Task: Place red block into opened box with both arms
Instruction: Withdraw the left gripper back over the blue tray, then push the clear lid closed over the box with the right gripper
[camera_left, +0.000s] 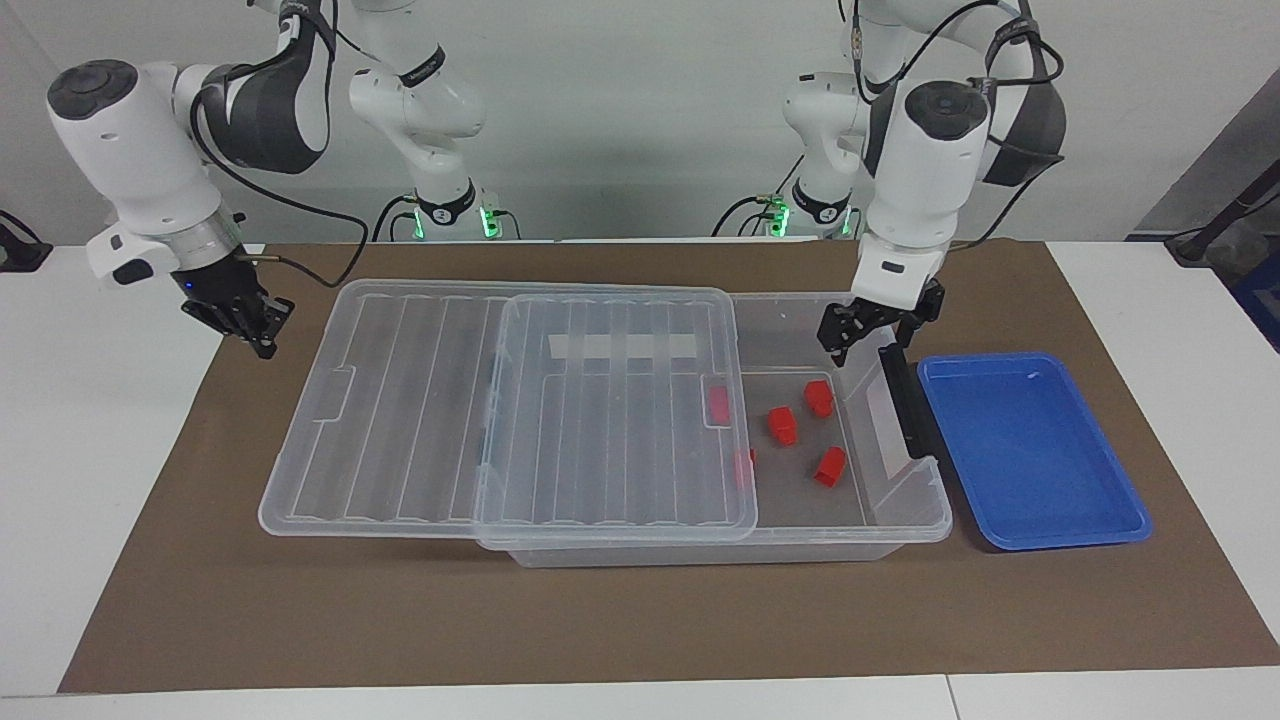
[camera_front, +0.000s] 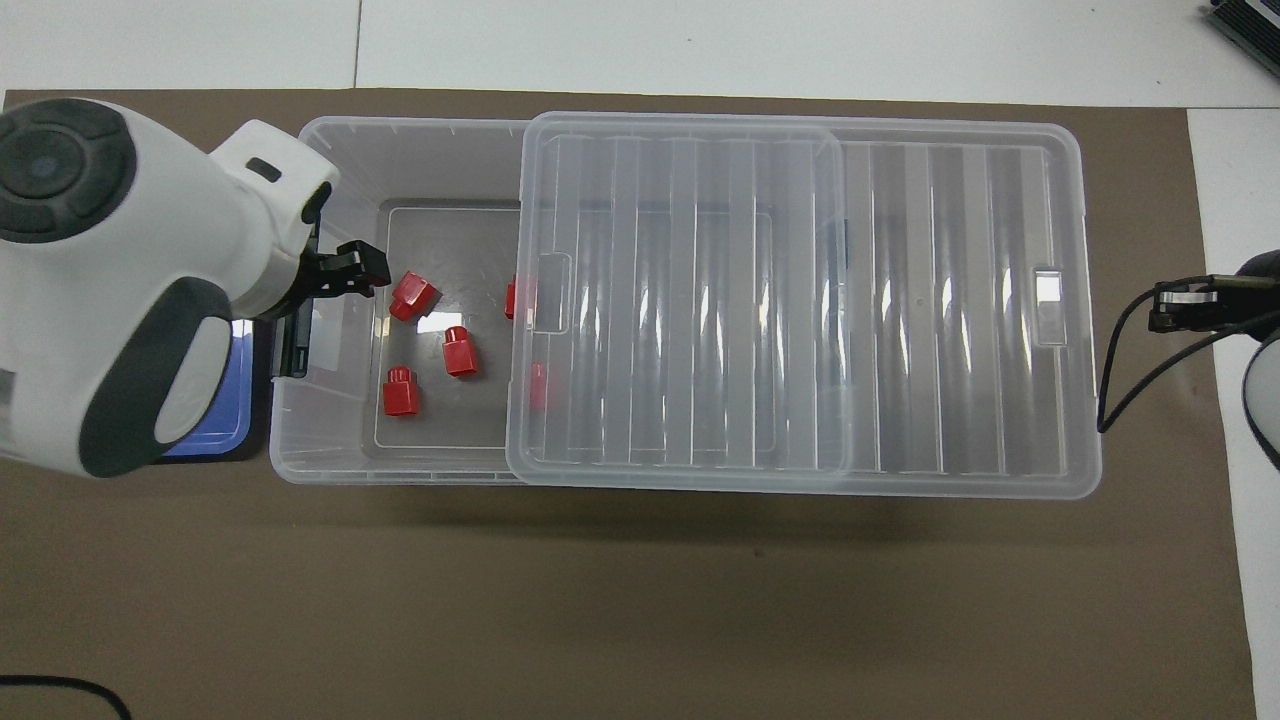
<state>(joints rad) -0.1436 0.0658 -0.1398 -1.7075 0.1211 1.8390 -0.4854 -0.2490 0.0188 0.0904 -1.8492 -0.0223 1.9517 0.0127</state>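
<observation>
Three red blocks lie in plain sight on the floor of the box (camera_left: 905, 520), in its uncovered end toward the left arm's end of the table: one block (camera_left: 818, 397) nearest the robots, a second (camera_left: 782, 425) just beside it toward the lid, a third (camera_left: 829, 466) farthest from the robots. Two more show only dimly through the lid (camera_left: 500, 400), which is slid aside over the rest of the box and overhangs it at the right arm's end.

The left gripper (camera_left: 868, 330) hangs over the box's open end, well above the rim, fingers spread and holding nothing. The nearest block sits directly below it and a little toward the lid (its long axis runs slantwise across the box floor, judging from overhead). Beside the box, the blue tray (camera_left: 1030, 450) shows no block.

The right gripper (camera_left: 240, 318) hangs clenched and empty over the mat, just off the lid's overhanging end, nearer the lid than any block. If the lid is to be closed, that arm is the nearer one.
</observation>
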